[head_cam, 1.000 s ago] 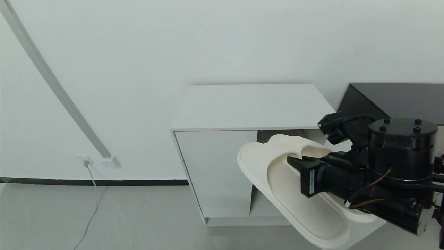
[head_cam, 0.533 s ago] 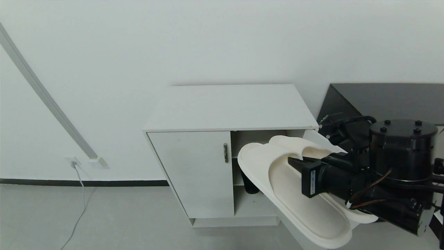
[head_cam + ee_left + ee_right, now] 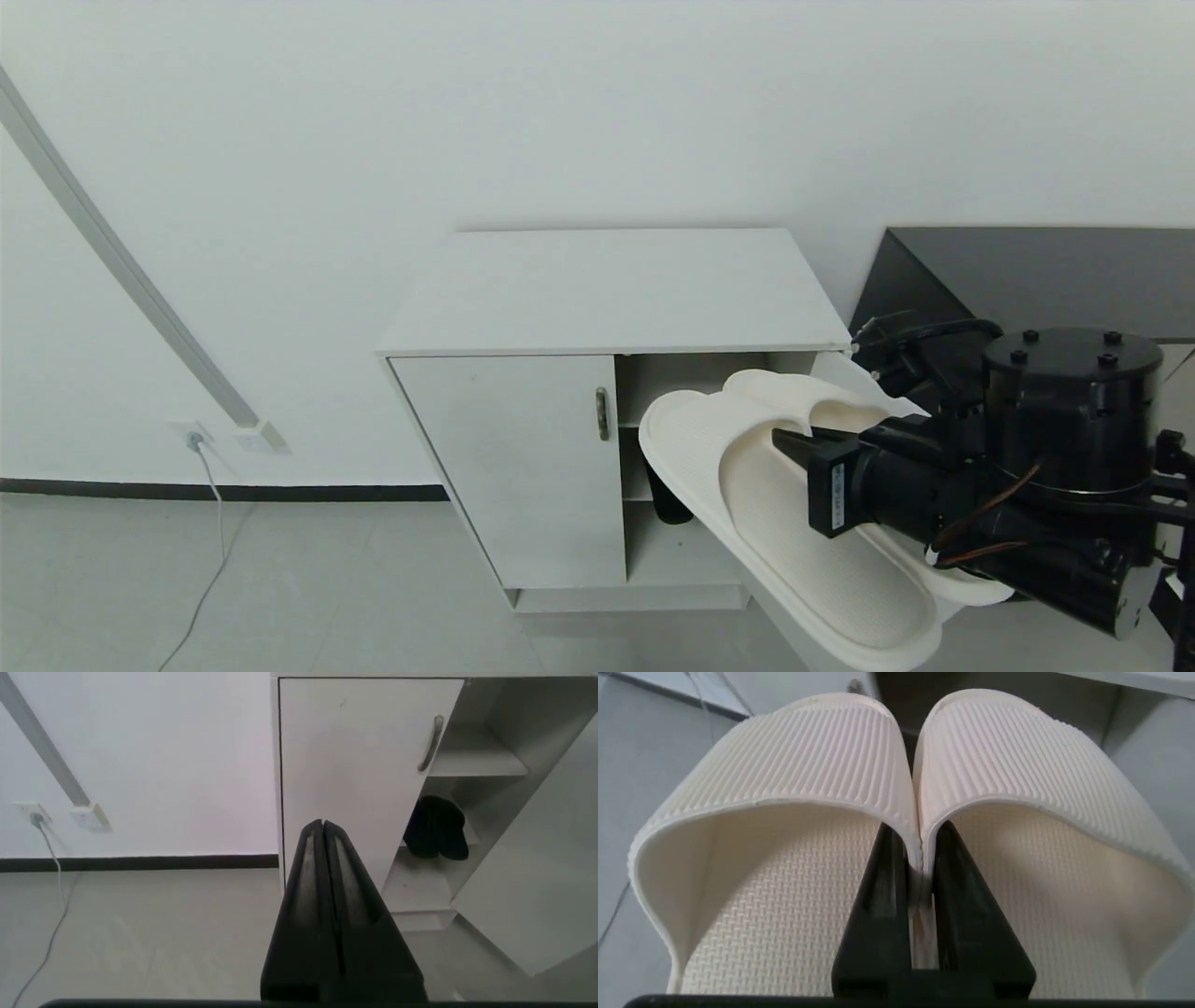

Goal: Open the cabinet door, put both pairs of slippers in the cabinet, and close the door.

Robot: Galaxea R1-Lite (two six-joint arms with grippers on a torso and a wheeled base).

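The white cabinet (image 3: 616, 289) stands against the wall, its left door (image 3: 513, 467) closed and its right door (image 3: 542, 877) swung open. A black pair of slippers (image 3: 667, 495) (image 3: 441, 831) rests inside, low in the open half. My right gripper (image 3: 789, 439) (image 3: 918, 849) is shut on the cream pair of slippers (image 3: 747, 485) (image 3: 785, 812), pinching their inner edges together. It holds them tilted in the air just in front of the opening. My left gripper (image 3: 323, 835) is shut and empty, low in front of the closed door.
A black-topped surface (image 3: 1046, 271) adjoins the cabinet's right side. On the wall to the left are a slanting grey conduit (image 3: 121, 261) and a socket (image 3: 196, 439) with a cable running down to the floor. Bare grey floor lies in front of and left of the cabinet.
The head view has shifted, so the cabinet sits further left in the picture and its open half with the black slippers shows. My right gripper keeps the same hold on the cream slippers.
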